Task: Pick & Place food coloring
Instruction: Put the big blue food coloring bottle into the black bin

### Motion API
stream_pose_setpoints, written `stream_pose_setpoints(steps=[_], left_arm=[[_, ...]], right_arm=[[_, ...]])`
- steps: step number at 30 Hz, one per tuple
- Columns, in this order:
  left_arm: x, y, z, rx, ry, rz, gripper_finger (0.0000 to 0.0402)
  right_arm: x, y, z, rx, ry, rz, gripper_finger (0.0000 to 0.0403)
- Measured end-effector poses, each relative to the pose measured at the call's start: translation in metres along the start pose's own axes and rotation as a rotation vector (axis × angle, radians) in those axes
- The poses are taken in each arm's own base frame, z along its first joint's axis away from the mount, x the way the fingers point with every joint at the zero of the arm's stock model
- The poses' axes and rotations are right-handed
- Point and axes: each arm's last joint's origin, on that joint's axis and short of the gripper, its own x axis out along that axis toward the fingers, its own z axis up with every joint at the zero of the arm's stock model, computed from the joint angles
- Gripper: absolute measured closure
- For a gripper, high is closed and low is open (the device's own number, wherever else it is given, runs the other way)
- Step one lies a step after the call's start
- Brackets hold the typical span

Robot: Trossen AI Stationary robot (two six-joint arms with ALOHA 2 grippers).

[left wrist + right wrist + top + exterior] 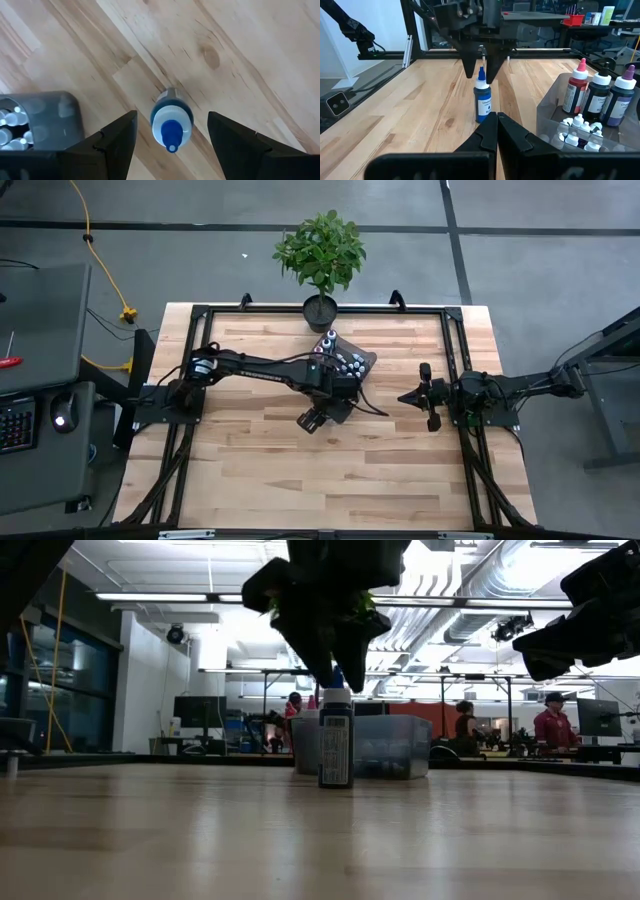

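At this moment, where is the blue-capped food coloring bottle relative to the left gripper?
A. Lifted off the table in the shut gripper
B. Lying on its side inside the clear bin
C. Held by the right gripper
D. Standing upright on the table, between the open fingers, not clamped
D. The blue-capped bottle stands upright on the table, with the left gripper open above it, gaps on both sides.

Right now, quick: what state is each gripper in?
Left gripper: open, fingers either side of the blue-capped bottle standing on the table, not gripping it.
Right gripper: shut, empty, waiting at the table's right side.
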Motion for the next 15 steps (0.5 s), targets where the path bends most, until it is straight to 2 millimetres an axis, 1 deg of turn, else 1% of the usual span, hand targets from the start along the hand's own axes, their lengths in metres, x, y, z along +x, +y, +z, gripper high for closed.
stream_pose_setpoints(steps=[11,15], left_arm=[[0.0052,-0.0001,-0.0029,-0.028,-0.011,-0.032,0.0163],[0.0052,-0.0004,-0.0027,-0.034,-0.018,-0.043,0.0174]], right_arm=[[0.0,0.0,0.0,0.0,0.0,0.0,0.04],[0.0,0.0,0.0,0.0,0.0,0.0,0.04]])
